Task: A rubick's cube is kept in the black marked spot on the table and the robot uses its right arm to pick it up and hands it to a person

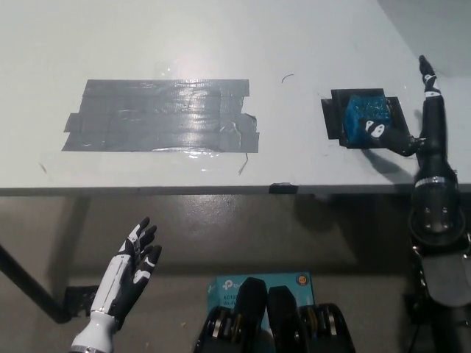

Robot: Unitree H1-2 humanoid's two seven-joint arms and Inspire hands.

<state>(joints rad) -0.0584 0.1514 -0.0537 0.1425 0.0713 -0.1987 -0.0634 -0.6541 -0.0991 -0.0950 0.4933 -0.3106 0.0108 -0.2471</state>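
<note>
Reaching is the step in hand. On the grey table (221, 44), the blue cube (366, 118) sits on its black marked spot (335, 121) near the right edge, not yet lifted. My black right hand (419, 140) is spread open beside it and holds nothing: one fingertip seems to touch the cube's near right side, though I cannot be sure, and another finger points up past its far right. Next I must bring the fingers around the cube and close them. My white left hand (129, 268) rests open below the table edge.
</note>
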